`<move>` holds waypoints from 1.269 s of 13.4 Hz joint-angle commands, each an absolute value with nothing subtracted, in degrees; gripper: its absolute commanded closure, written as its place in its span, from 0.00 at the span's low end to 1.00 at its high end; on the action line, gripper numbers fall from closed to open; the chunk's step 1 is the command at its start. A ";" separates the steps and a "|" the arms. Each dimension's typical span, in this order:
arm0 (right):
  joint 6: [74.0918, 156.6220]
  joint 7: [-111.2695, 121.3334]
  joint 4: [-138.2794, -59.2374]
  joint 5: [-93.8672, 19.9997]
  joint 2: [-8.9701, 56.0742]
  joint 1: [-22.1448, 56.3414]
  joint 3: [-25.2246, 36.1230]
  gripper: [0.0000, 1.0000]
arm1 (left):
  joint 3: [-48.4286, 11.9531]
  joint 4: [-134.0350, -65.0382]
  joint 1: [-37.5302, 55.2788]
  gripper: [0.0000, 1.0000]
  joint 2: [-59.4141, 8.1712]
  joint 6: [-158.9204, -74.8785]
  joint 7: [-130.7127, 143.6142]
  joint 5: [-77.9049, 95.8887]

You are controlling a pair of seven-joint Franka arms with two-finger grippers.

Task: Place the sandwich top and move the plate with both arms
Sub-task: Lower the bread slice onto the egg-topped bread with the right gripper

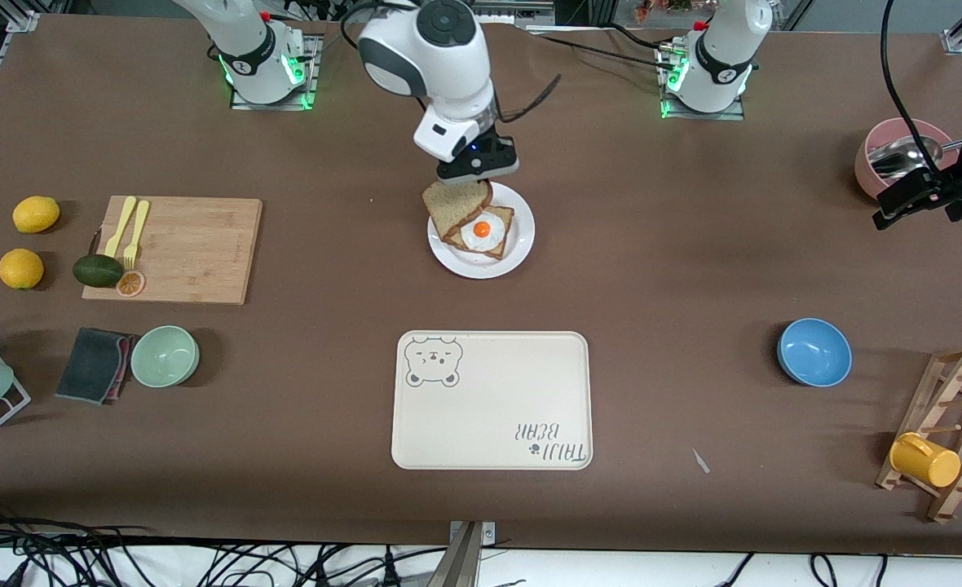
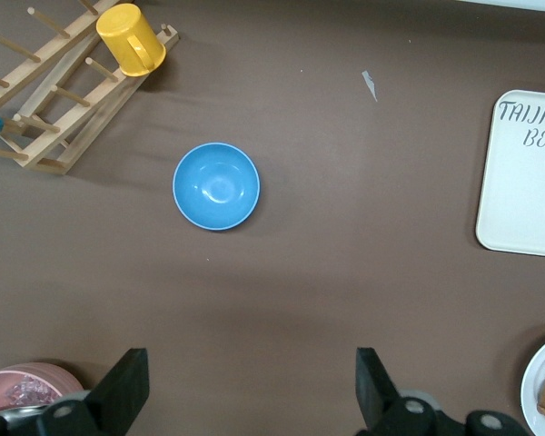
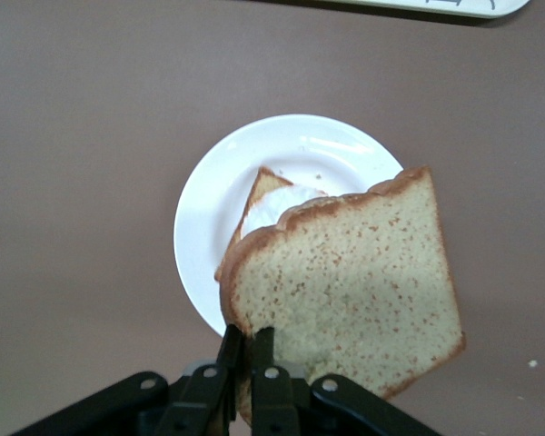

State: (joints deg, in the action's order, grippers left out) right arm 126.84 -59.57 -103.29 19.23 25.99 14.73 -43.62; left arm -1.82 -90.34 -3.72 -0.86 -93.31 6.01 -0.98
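The white plate (image 1: 514,257) sits mid-table and bears a bread slice with a fried egg (image 1: 483,231). My right gripper (image 1: 474,173) is shut on the sandwich top (image 1: 455,208), a plain speckled slice, held tilted just over the plate's edge toward the robots. In the right wrist view the gripper (image 3: 247,343) pinches the sandwich top (image 3: 354,286) by its crust, above the plate (image 3: 204,218). My left gripper (image 1: 905,204) is open and empty, up in the air at the left arm's end of the table, beside the pink bowl; its fingers (image 2: 127,386) stand wide apart over bare table.
A cream bear tray (image 1: 492,399) lies nearer the camera than the plate. A blue bowl (image 1: 814,351), a wooden rack with a yellow mug (image 1: 925,459) and a pink bowl (image 1: 897,155) stand at the left arm's end. A cutting board (image 1: 179,249), a green bowl (image 1: 165,355) and lemons are at the right arm's end.
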 commanded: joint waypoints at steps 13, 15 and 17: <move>121.03 -82.97 -89.82 25.75 38.05 28.57 -33.58 1.00 | -1.93 -89.65 -3.87 0.00 -0.44 -92.20 5.89 0.53; 121.11 -82.79 -89.74 25.66 39.02 28.22 -33.66 0.94 | -1.93 -89.74 -3.87 0.00 -0.44 -92.20 5.89 0.53; 121.20 -81.83 -89.74 26.28 39.28 28.21 -33.57 0.23 | -1.93 -89.74 -3.87 0.00 -0.44 -92.20 5.89 0.53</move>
State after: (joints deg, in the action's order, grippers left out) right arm 122.53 -82.11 -91.84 25.19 38.05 27.89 -33.33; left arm -1.83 -90.32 -3.72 -0.86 -93.26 6.01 -0.98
